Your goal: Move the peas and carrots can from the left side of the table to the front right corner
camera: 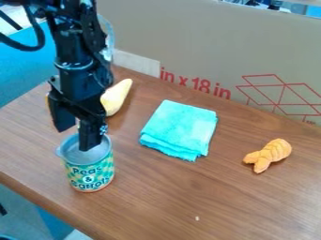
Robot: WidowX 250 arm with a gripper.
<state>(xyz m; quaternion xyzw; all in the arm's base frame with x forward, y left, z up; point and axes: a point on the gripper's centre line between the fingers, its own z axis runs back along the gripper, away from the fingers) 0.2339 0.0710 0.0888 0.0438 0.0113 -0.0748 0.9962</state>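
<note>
My pincer (78, 137) hangs down over the can (91, 176) near the left edge of the wooden table (251, 206). Its 2 fingers stand apart, with a clear gap between them, and I see nothing clasped there. The nearer finger dips to the mouth of the can, while the other ends higher, above the rim's far left side. Whether either one touches metal I cannot tell. The can stands upright on its base, open end up, which is why a finger can come down at its mouth.

Behind the can, partly hidden by my arm (78, 61), lies 1 long yellow thing (116, 98), on its side as its shape would have it. To the right is 1 turquoise cloth (180, 127), folded into layers, so it makes a compact, flat pad. Farther right lies 1 orange, ridged toy (271, 153), well apart from my pincer. Cardboard (207, 42) rises along the table's far side, probably as a screen.
</note>
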